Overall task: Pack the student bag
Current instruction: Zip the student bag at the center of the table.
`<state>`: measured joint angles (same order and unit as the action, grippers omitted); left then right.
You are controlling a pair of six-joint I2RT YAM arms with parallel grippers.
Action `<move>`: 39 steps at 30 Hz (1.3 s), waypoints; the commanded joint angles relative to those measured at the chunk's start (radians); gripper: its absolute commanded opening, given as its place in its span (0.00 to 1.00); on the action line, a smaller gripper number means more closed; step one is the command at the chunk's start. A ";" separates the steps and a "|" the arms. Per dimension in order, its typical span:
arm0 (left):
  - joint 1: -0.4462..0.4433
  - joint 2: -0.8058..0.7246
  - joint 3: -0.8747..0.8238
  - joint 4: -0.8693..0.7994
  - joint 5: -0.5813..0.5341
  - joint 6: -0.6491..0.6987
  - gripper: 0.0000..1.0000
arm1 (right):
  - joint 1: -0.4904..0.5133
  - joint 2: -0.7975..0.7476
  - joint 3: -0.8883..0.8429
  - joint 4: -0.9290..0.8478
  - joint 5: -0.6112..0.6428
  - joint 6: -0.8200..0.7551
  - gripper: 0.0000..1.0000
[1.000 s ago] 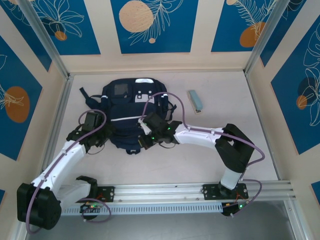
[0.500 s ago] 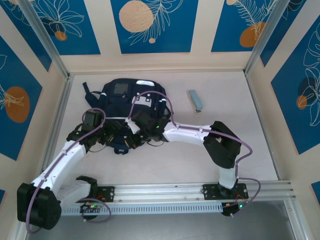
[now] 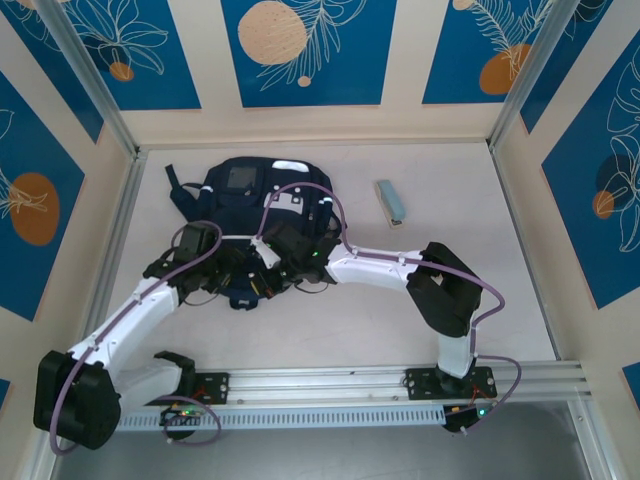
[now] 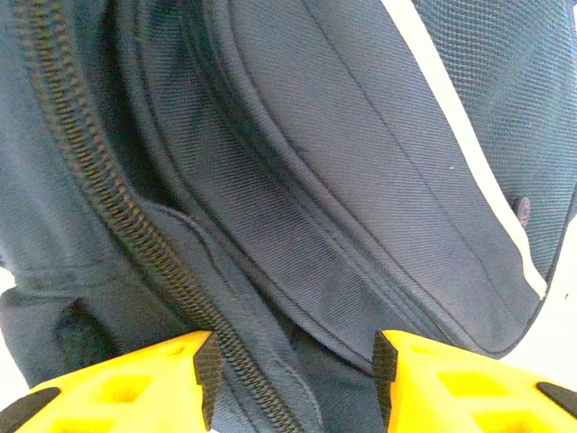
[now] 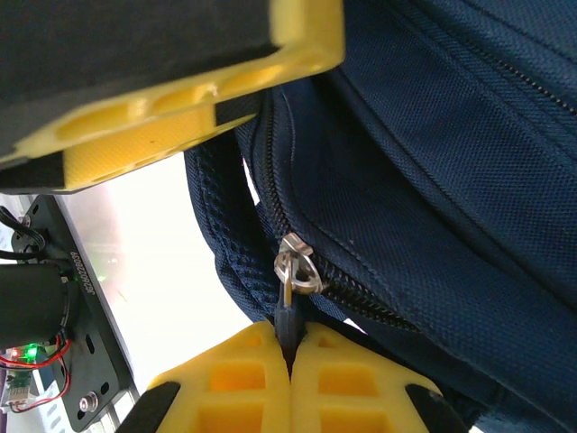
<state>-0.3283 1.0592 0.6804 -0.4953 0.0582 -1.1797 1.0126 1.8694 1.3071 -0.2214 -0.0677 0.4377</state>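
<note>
The student bag (image 3: 250,200) is a dark navy backpack lying flat at the back left of the table, a white stripe across its front. My right gripper (image 3: 263,262) is at its near edge, shut on the dark zipper pull (image 5: 288,317) that hangs from the silver slider (image 5: 297,269). My left gripper (image 3: 235,278) is close beside it on the left. Its yellow fingers (image 4: 135,388) stand open astride a fold of the bag's fabric (image 4: 297,225) and a zipper line (image 4: 135,225). One left finger (image 5: 180,135) shows at the top of the right wrist view.
A small grey-blue oblong object (image 3: 391,201) lies on the table to the right of the bag. A metal rail (image 3: 400,385) runs along the near edge by the arm bases. Patterned walls close in the table on three sides.
My right gripper has drawn the zipper pull to the left, and the bag has shifted left with it. The left gripper has moved right, closer in on the bag's near edge.
</note>
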 commanded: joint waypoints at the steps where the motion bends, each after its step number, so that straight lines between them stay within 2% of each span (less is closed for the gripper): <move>1: -0.015 -0.032 0.021 -0.120 -0.087 -0.024 0.50 | 0.006 -0.017 0.018 0.034 -0.003 0.009 0.00; 12: -0.034 0.069 0.008 0.011 -0.008 -0.034 0.44 | 0.011 -0.012 0.025 0.032 -0.028 0.000 0.00; 15: -0.037 0.103 0.017 0.027 -0.028 -0.025 0.36 | 0.016 -0.028 0.010 0.021 -0.018 -0.009 0.00; 18: -0.041 0.100 0.010 0.023 -0.109 -0.015 0.22 | 0.018 -0.054 -0.021 -0.017 0.036 -0.001 0.00; 22: -0.041 0.085 -0.002 -0.008 -0.192 0.002 0.09 | 0.014 -0.122 -0.104 -0.078 0.178 0.020 0.00; 25: -0.041 0.078 -0.010 -0.019 -0.209 0.017 0.02 | 0.003 -0.173 -0.174 -0.120 0.298 0.048 0.00; 28: -0.041 0.082 -0.002 -0.042 -0.219 0.042 0.00 | -0.027 -0.218 -0.254 -0.127 0.372 0.083 0.00; 31: -0.041 0.079 -0.001 -0.054 -0.224 0.059 0.00 | -0.077 -0.246 -0.307 -0.116 0.380 0.110 0.00; 39: -0.041 0.058 0.006 -0.113 -0.223 0.095 0.00 | -0.210 -0.234 -0.334 -0.055 0.289 0.076 0.00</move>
<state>-0.3763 1.1397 0.6807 -0.5186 -0.0654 -1.1152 0.8497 1.6493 0.9867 -0.2619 0.1986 0.5125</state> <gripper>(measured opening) 0.042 0.062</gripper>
